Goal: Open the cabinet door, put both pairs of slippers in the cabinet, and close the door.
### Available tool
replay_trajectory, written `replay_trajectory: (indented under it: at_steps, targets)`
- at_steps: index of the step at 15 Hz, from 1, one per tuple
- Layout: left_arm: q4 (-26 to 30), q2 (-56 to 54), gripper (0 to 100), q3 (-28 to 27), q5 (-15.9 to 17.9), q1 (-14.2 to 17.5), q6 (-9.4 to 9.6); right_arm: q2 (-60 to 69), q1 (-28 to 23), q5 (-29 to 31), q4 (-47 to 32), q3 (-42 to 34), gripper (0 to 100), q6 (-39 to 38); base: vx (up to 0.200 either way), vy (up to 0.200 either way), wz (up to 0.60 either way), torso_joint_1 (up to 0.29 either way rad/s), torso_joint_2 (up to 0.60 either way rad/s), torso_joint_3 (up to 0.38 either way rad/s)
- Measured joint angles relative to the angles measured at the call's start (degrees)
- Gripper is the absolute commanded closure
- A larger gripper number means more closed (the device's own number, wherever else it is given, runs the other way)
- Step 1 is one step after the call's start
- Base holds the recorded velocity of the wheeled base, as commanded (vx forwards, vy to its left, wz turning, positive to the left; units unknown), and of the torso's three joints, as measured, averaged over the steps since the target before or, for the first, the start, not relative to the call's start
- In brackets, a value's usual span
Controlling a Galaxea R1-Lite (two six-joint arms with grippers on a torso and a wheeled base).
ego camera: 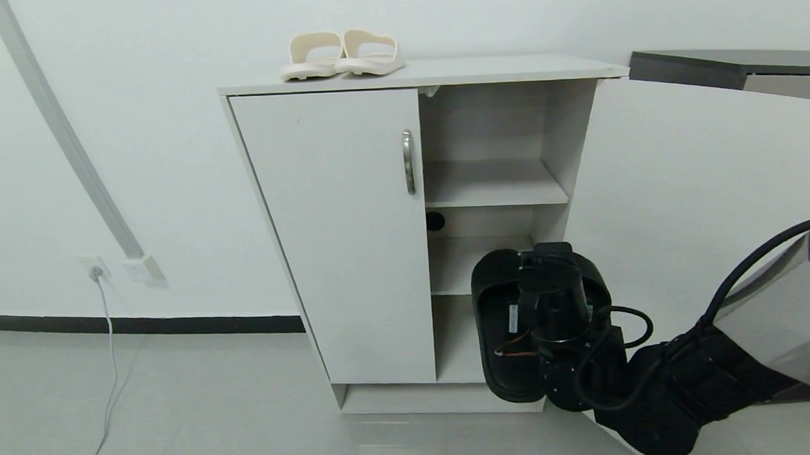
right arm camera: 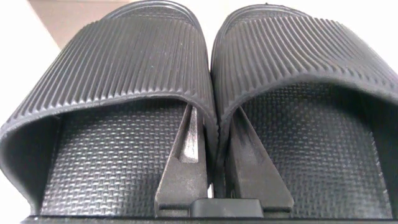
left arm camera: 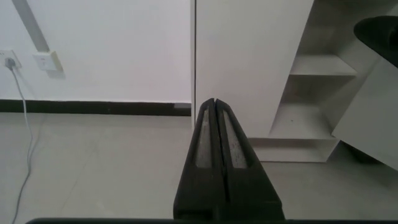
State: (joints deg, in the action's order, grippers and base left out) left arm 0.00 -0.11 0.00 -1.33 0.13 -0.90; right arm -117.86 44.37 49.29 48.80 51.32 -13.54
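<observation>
Item: white cabinet (ego camera: 507, 69), two-door, standing on a grey tiled floor (ego camera: 182, 410) against a white wall. Left door (ego camera: 338, 243) closed, with an upright metal handle (ego camera: 409, 163) at its inner edge. Right door (ego camera: 680, 198) swung wide open to the right, exposing the right compartment with an upper shelf (ego camera: 494, 184), a middle shelf (ego camera: 474, 265) and a bottom board (ego camera: 456, 347), all bare. Pair of cream slippers (ego camera: 342, 54): side by side and touching on the cabinet top, over the closed left door and near the back edge. Pair of black slippers (ego camera: 503, 332): off the floor, held on end with the strap ends uppermost, just in front of the lower half of the open compartment, spanning from the middle shelf down to the cabinet base; whether any part passes the front edge cannot be told. Right gripper (right arm camera: 215, 134): comes up from below into the pair, one finger (right arm camera: 186, 155) under each ribbed strap, pinching the adjoining inner sides of the two slippers together. Left gripper (left arm camera: 214, 102): fingers pressed together with nothing between them, hanging over the floor left of the cabinet, well apart from both pairs. Other fittings: wall socket (ego camera: 95, 268) with a grey cable (ego camera: 110, 372) trailing down to the floor, left of the cabinet.
</observation>
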Motion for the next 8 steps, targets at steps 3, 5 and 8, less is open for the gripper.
replay_trajectory:
  at_steps: [3,5,8]
  targets:
    - [0.0,0.0,100,0.0,0.0,0.1,-0.05,-1.9,0.4,-3.7,1.6,0.2,100,-0.1,0.0,0.0,0.0,0.0,0.0,0.0]
    - [0.0,0.0,100,0.0,-0.1,0.0,-0.11,-4.6,0.8,-5.4,4.8,0.9,100,0.2,0.0,0.0,0.0,0.0,0.0,0.0]
    - [0.0,0.0,100,0.0,-0.1,0.0,-0.21,-8.2,0.4,-5.9,6.5,2.2,100,0.3,0.0,0.0,0.0,0.0,0.0,0.0]
